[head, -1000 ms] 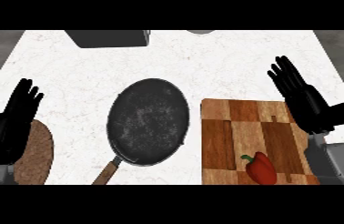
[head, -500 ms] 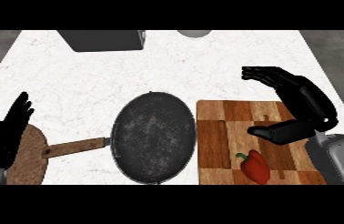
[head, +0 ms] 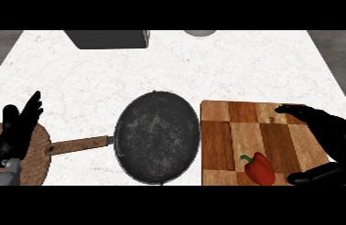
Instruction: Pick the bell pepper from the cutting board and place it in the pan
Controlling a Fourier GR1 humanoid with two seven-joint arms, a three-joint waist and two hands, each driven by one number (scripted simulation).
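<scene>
While the white surface carries everything, the pan now lies just beside the cutting board, handle swung toward the left. On the board's near edge sits the bell pepper; the right hand has dropped beside it, fingers and thumb spread, holding nothing. Resting at the left edge, the left hand is open. A grey box stands well apart; nothing blocks the path.

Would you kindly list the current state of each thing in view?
bell pepper: lying on the cutting board, not held
pan: empty, beside the board
right hand: open, arched over the board near the pepper
left hand: open, resting at the left edge
</scene>
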